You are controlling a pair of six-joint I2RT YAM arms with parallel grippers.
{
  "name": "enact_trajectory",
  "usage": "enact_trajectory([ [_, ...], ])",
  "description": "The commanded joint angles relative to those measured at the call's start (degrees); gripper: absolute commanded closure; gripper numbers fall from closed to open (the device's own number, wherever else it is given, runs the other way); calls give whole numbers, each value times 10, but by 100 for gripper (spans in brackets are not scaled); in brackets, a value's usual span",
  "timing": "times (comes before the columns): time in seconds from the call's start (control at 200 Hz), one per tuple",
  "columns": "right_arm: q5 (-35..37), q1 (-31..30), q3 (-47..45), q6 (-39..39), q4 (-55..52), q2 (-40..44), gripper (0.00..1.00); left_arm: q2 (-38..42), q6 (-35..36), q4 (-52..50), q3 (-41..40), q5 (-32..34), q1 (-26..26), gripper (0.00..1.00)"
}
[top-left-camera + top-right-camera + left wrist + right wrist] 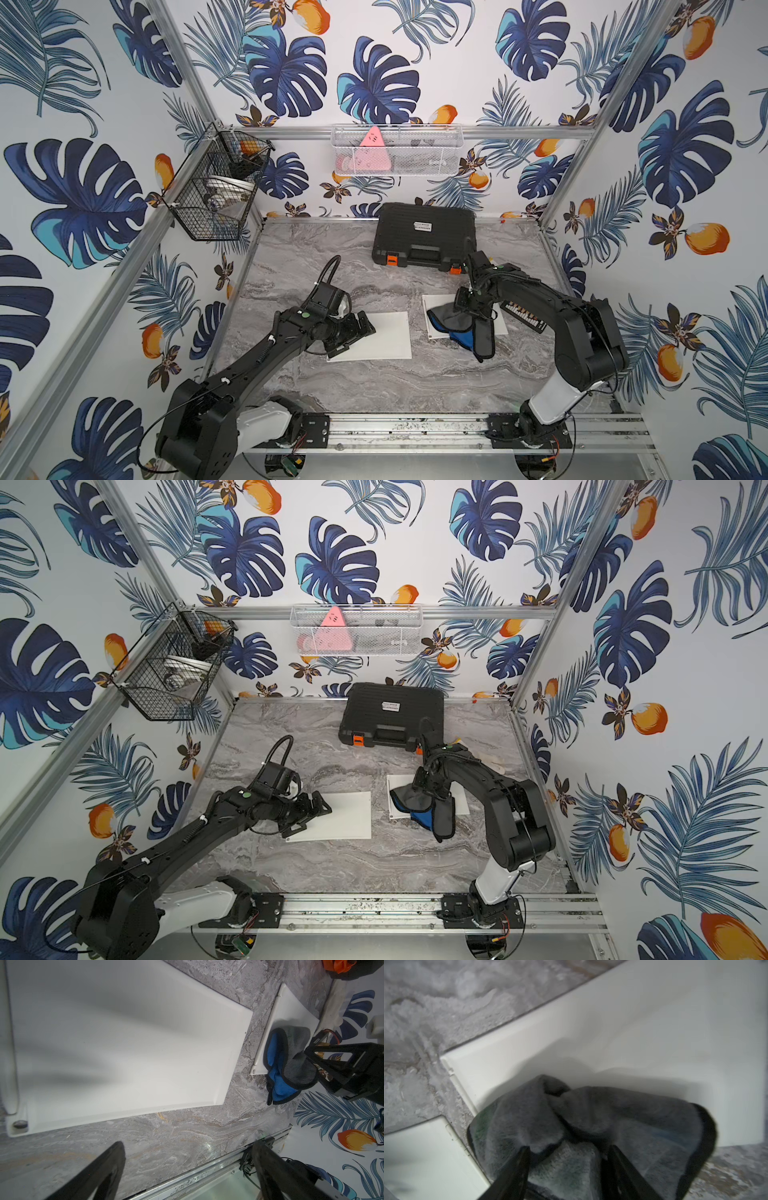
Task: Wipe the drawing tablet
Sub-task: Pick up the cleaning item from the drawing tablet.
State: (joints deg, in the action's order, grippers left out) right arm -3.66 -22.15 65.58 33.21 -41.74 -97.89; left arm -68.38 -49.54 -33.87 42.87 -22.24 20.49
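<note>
Now, white rectangular drawing tablet (435, 300) on grey marbled bench (374, 386), grey-and-blue microfibre cloth (444, 318) bunched on tablet; right tool (569, 1151) parted astride cloth's fold; left tool (188, 1145) spread wide, left of tablet.

Top views: hung high above the near edge of the tabletop (374, 386), tilted down toward the far wall, side by side (hence almost the same picture twice). Whole scene in both top views: rail (415, 430) along the near edge, both arms, black case (424, 232) at the far edge. Left wrist view: low over the tabletop, past the left gripper (187, 1145), across the larger white slab (124, 1043) toward the right edge, reaching the cloth (276, 1080) on the smaller white slab (291, 1005). Right wrist view: closest of all, pointed down past the right gripper (570, 1147) at that same cloth and smaller white slab, shared with every other view.
</note>
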Motion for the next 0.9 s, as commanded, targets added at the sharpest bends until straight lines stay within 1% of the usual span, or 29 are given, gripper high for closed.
enact_trajectory([
  [0.0,16,-25,-1,2,2,-12,30,-19,30,-13,11,7,-19,1],
  [0.08,18,-35,0,9,0,-26,28,-42,51,-30,25,14,-43,1],
  [0.19,16,-36,5,12,-8,-60,28,-74,84,-54,42,45,-73,1],
  [0.225,16,-36,7,10,-9,-68,30,-82,94,-58,46,55,-81,2],
  [0.275,16,-36,9,10,-10,-76,35,-97,108,-64,51,70,-95,3],
  [0.33,24,-36,12,9,-12,-78,43,-112,123,-72,57,86,-110,4],
  [0.39,33,-36,13,8,-13,-68,57,-125,135,-64,57,85,-128,5],
  [0.485,46,-36,16,11,-18,-40,87,-152,152,-62,62,94,-147,9],
  [0.535,49,-36,19,14,-25,-23,100,-166,158,-61,66,102,-153,11],
  [0.595,56,-36,25,18,-36,6,100,-178,163,-56,65,106,-160,15],
  [0.615,60,-53,26,20,-38,17,100,-180,164,-54,64,107,-162,16],
  [0.671,61,-70,31,26,-43,44,100,-185,168,-49,61,109,-168,18],
  [0.736,42,-97,37,32,-37,64,100,-188,176,-41,60,109,-172,22],
  [0.791,29,-125,42,45,-29,68,100,-194,184,-35,59,110,-172,27],
  [0.891,10,-178,54,67,0,51,100,-209,194,-32,58,110,-172,39],
])
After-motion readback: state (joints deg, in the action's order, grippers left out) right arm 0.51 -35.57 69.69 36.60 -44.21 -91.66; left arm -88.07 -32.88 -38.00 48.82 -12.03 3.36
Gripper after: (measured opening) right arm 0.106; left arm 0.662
